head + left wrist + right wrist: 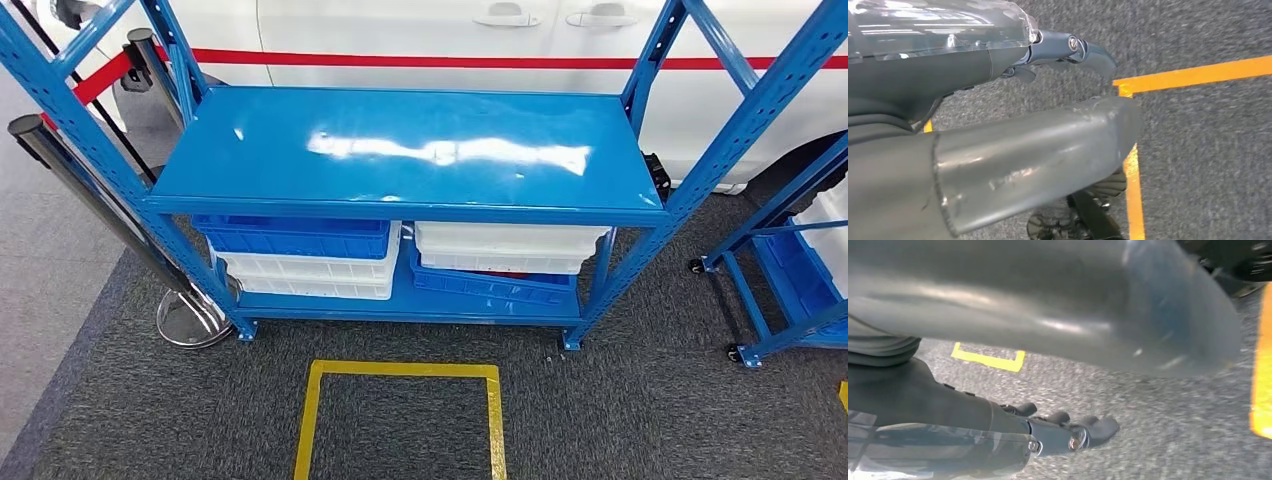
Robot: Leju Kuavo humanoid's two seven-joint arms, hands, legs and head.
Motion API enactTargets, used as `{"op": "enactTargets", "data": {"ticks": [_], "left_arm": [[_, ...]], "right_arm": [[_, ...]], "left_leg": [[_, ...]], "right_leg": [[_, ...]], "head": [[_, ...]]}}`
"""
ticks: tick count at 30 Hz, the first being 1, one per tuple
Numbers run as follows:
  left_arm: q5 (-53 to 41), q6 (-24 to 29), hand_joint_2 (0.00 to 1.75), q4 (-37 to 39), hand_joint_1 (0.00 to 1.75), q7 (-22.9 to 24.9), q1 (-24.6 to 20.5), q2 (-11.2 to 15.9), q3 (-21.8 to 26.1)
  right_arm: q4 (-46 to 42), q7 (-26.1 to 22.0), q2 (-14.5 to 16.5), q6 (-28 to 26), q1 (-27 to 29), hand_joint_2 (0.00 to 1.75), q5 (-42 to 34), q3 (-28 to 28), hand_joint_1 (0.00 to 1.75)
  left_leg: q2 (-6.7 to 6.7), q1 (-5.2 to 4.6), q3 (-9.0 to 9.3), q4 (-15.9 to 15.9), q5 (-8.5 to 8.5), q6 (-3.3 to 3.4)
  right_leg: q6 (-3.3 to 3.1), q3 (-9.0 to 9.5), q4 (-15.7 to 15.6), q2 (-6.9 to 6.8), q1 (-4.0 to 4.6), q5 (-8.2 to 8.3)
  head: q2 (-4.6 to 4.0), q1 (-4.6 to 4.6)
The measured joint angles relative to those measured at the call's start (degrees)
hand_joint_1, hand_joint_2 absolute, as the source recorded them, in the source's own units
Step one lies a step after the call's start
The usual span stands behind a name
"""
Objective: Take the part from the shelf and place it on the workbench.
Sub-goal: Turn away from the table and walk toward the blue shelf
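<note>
The blue steel shelf (400,140) stands straight ahead in the head view; its top board is a glossy blue sheet with white glare on it. On its lower board sit a blue bin (295,238) on white bins (310,280) at the left, and a white bin (505,245) over a tilted blue bin (490,285) at the right. My left hand (998,125) hangs over grey carpet, its fingers (1088,50) stretched out and holding nothing. My right hand (998,415) also hangs over the carpet, fingers (1093,427) apart and holding nothing.
A yellow tape square (400,370) marks the carpet just before the shelf. A stanchion with a chrome base (190,320) stands at the shelf's left leg. A white car (450,40) is behind, and a wheeled blue rack (790,280) is at the right.
</note>
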Motion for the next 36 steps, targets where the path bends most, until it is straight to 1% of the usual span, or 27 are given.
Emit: {"op": "enactTargets", "data": {"ticks": [2, 3, 4, 5, 6, 7, 8, 9, 11, 12, 13, 14, 16, 17, 18, 19, 21, 23, 25, 27, 28, 30, 31, 32, 33, 34, 36], "left_arm": [[-0.01, 0.01, 0.0, 0.0, 0.0, 0.01, -0.02, 0.0, 0.0], [-0.02, 0.02, 0.0, 0.0, 0.0, 0.02, 0.03, 0.0, 0.0], [-0.02, 0.02, 0.0, 0.0, 0.0, 0.06, 0.08, -0.01, 0.0], [-0.03, 0.03, 0.0, 0.0, 0.0, 0.11, 0.13, -0.01, 0.0], [-0.05, 0.04, 0.0, 0.01, 0.0, 0.19, 0.19, -0.06, 0.0], [-0.09, 0.04, 0.0, 0.02, 0.0, 0.27, 0.18, -0.11, 0.0], [-0.13, 0.05, 0.0, 0.03, 0.0, 0.34, 0.11, -0.15, 0.0], [-0.16, 0.08, 0.0, 0.04, 0.0, 0.41, 0.04, -0.2, 0.0], [-0.19, 0.22, 0.0, 0.03, 0.0, 0.45, -0.1, -0.13, 0.0], [-0.21, 0.3, 0.0, 0.03, 0.0, 0.43, -0.13, -0.12, 0.0], [-0.25, 0.38, 0.0, 0.03, 0.0, 0.39, -0.19, -0.11, 0.0], [-0.28, 0.47, 0.0, 0.03, 0.0, 0.37, -0.25, -0.09, 0.0], [-0.37, 0.58, 0.0, 0.04, 0.0, 0.34, -0.32, -0.05, 0.0], [-0.43, 0.62, 0.0, 0.04, 0.0, 0.34, -0.31, 0.01, 0.0], [-0.52, 0.64, 0.0, 0.04, 0.0, 0.34, -0.28, 0.05, 0.0], [-0.61, 0.66, 0.0, 0.04, 0.0, 0.35, -0.23, 0.07, 0.0], [-0.73, 0.69, 0.0, 0.04, 0.0, 0.37, -0.1, 0.07, 0.0], [-0.82, 0.79, 0.0, 0.04, 0.0, 0.48, -0.03, 0.07, 0.0], [-0.89, 0.95, 0.0, 0.04, 0.0, 0.7, 0.05, 0.09, 0.01], [-0.9, 1.11, 0.0, 0.04, 0.0, 0.86, 0.12, 0.11, 0.02], [-0.9, 1.15, 0.0, 0.04, 0.0, 0.9, 0.08, 0.11, 0.02], [-0.9, 1.17, 0.0, 0.04, 0.0, 0.97, -0.06, 0.11, 0.02], [-0.9, 1.17, 0.0, 0.04, 0.0, 1.01, -0.09, 0.11, 0.02], [-0.9, 1.17, 0.0, 0.04, 0.0, 1.03, -0.11, 0.11, 0.02], [-0.9, 1.18, 0.0, 0.04, 0.0, 1.05, -0.11, 0.11, 0.02], [-0.9, 1.19, 0.0, 0.04, 0.0, 1.06, -0.1, 0.11, 0.02], [-0.9, 1.2, 0.0, 0.04, 0.0, 1.07, -0.09, 0.11, 0.02]], "right_arm": [[0.0, 0.01, 0.0, 0.3, 0.04, 0.0, 0.0, -0.01, 0.0], [0.0, 0.01, -0.01, 0.46, 0.11, 0.0, 0.0, -0.02, 0.0], [0.0, 0.04, -0.01, 0.61, 0.2, 0.0, 0.0, -0.03, 0.0], [0.0, 0.08, -0.01, 0.74, 0.31, 0.0, 0.0, -0.05, 0.0], [0.0, 0.14, -0.04, 0.81, 0.48, 0.0, 0.0, -0.09, 0.0], [0.01, 0.2, -0.07, 0.88, 0.57, 0.0, 0.0, -0.16, 0.0], [0.01, 0.25, -0.09, 0.96, 0.56, 0.0, 0.01, -0.25, 0.0], [0.02, 0.29, -0.11, 1.03, 0.54, 0.0, 0.03, -0.34, 0.0], [0.02, 0.31, -0.04, 1.1, 0.4, 0.0, 0.11, -0.47, 0.0], [0.02, 0.31, 0.01, 1.1, 0.45, 0.0, 0.19, -0.53, 0.0], [0.02, 0.31, 0.06, 1.09, 0.45, 0.0, 0.25, -0.62, 0.0], [0.02, 0.3, 0.11, 1.07, 0.4, 0.0, 0.31, -0.72, 0.0], [0.02, 0.29, 0.1, 1.03, 0.25, 0.0, 0.44, -0.9, 0.0], [0.02, 0.28, 0.1, 1.01, 0.19, 0.0, 0.49, -0.94, 0.0], [0.02, 0.28, 0.11, 1.0, 0.17, 0.0, 0.53, -0.96, 0.0], [0.02, 0.28, 0.12, 1.0, 0.17, 0.0, 0.56, -0.99, 0.0], [0.02, 0.3, 0.16, 0.93, 0.23, 0.0, 0.67, -1.05, 0.0], [0.02, 0.34, 0.19, 0.79, 0.18, 0.0, 0.93, -1.25, 0.0], [0.02, 0.42, 0.2, 0.69, 0.06, 0.0, 1.19, -1.54, 0.0], [0.02, 0.47, 0.22, 0.64, -0.02, 0.0, 1.3, -1.75, 0.0], [0.02, 0.48, 0.23, 0.64, -0.06, 0.0, 1.32, -1.8, 0.0], [0.02, 0.48, 0.29, 0.62, -0.12, 0.0, 1.34, -1.83, 0.0], [0.02, 0.5, 0.31, 0.57, -0.12, 0.0, 1.36, -1.84, 0.0], [0.02, 0.54, 0.31, 0.45, -0.1, 0.0, 1.39, -1.84, 0.0], [0.02, 0.6, 0.31, 0.31, -0.07, 0.0, 1.44, -1.85, 0.0], [0.02, 0.68, 0.3, 0.15, -0.04, 0.0, 1.49, -1.85, 0.0], [0.02, 0.79, 0.3, -0.02, -0.02, 0.0, 1.55, -1.86, 0.0]], "left_leg": [[-0.12, -0.14, 1.15, -0.03, -1.07, 0.15], [-0.23, -0.2, 1.92, -0.03, -1.7, 0.12], [-0.33, -0.25, 2.82, -0.03, -2.36, 0.03], [-0.4, -0.31, 3.74, -0.04, -3.07, -0.1], [-0.41, -0.37, 4.54, -0.02, -3.77, -0.25], [-0.47, -0.45, 5.12, -0.04, -4.41, -0.49], [-0.52, -0.49, 5.47, -0.25, -4.95, -0.79], [-0.55, -0.53, 5.83, -0.31, -5.19, -1.13], [-0.55, -0.55, 6.54, -0.37, -5.17, -1.73], [-0.45, -0.55, 6.54, 0.61, -5.03, -1.93], [-0.36, -0.49, 5.78, 2.4, -5.18, -2.15], [-0.24, -0.32, 4.18, 5.36, -5.97, -2.45], [-0.12, 0.12, -0.32, 12.15, -8.95, -3.22], [-0.09, 0.36, -2.28, 14.33, -10.19, -3.6], [-0.07, 0.55, -3.44, 14.75, -10.21, -3.87], [-0.04, 0.73, -3.7, 13.23, -8.62, -4.09], [0.04, 1.01, -2.37, 6.41, -2.6, -4.35], [0.2, 0.81, -1.55, 1.3, 0.4, -4.02], [0.25, 0.44, -1.74, 0.56, 0.37, -3.13], [0.17, 0.6, -1.45, 0.27, 1.01, -2.21], [0.17, 0.7, -1.28, -0.01, 1.07, -1.8], [0.22, 0.74, -1.0, -0.37, 1.0, -1.11], [0.24, 0.64, -0.93, -0.38, 0.87, -0.86], [0.24, 0.54, -0.84, -0.37, 0.74, -0.72], [0.21, 0.45, -0.67, -0.36, 0.61, -0.64], [0.16, 0.38, -0.43, -0.36, 0.46, -0.62], [0.07, 0.33, -0.05, -0.36, 0.26, -0.68]], "right_leg": [[0.24, -4.37, 4.29, 0.0, 0.01, -2.87], [0.26, -5.59, 4.29, 0.0, 0.03, -3.06], [0.14, -6.01, 2.58, 0.0, 0.06, -1.79], [-0.1, -5.83, -0.42, 0.0, 0.14, 0.88], [-0.48, -5.55, -3.81, 0.0, 0.32, 4.47], [-0.85, -5.27, -6.62, -0.02, 0.52, 7.19], [-1.24, -5.09, -8.4, -0.04, 0.74, 9.08], [-1.61, -4.95, -9.33, -0.03, 0.88, 9.84], [-2.19, -3.9, -10.23, -0.01, 0.76, 9.63], [-2.48, -3.09, -10.85, 0.0, 0.57, 9.59], [-2.75, -2.25, -11.35, -0.04, 0.39, 9.49], [-2.98, -1.5, -11.79, -0.08, 0.24, 9.26], [-3.22, -0.54, -12.09, -0.08, 0.17, 8.51], [-3.18, -0.05, -12.1, -0.04, 0.13, 8.05], [-3.06, 0.53, -12.09, 0.0, 0.05, 7.56], [-2.9, 1.24, -12.09, 0.02, -0.06, 7.07], [-2.41, 2.65, -12.08, 0.02, -0.27, 6.02], [-1.79, 3.08, -11.94, 0.11, -0.29, 5.32], [-1.07, 2.96, -11.93, 0.18, -0.17, 4.93], [-0.36, 3.1, -11.71, 0.12, -0.19, 4.27], [-0.11, 2.66, -10.58, 0.09, -0.23, 3.45], [0.23, -0.35, -4.63, 0.05, -0.35, 0.36], [0.34, -2.65, -0.57, 0.05, -0.36, -1.27], [0.42, -4.76, 2.88, 0.05, -0.37, -2.21], [0.43, -6.06, 4.54, 0.04, -0.38, -1.94], [0.35, -6.3, 4.08, 0.04, -0.37, -0.56], [0.17, -5.44, 1.19, 0.04, -0.36, 2.33]], "head": [[0.0, 0.01], [0.0, 0.03], [0.0, 0.03], [0.0, 0.04], [0.0, 0.05], [0.0, -0.01], [0.0, -0.08], [0.0, -0.15], [0.0, -0.26], [0.0, -0.32], [0.0, -0.46], [0.0, -0.57], [0.0, -0.81], [0.0, -0.8], [0.0, -0.81], [0.0, -0.8], [-0.01, -0.76], [-0.01, -0.76], [0.0, -0.77], [0.0, -0.74], [0.0, -0.7], [0.0, -0.59], [0.0, -0.56], [0.0, -0.56], [0.0, -0.56], [0.0, -0.56], [0.0, -0.56]]}}
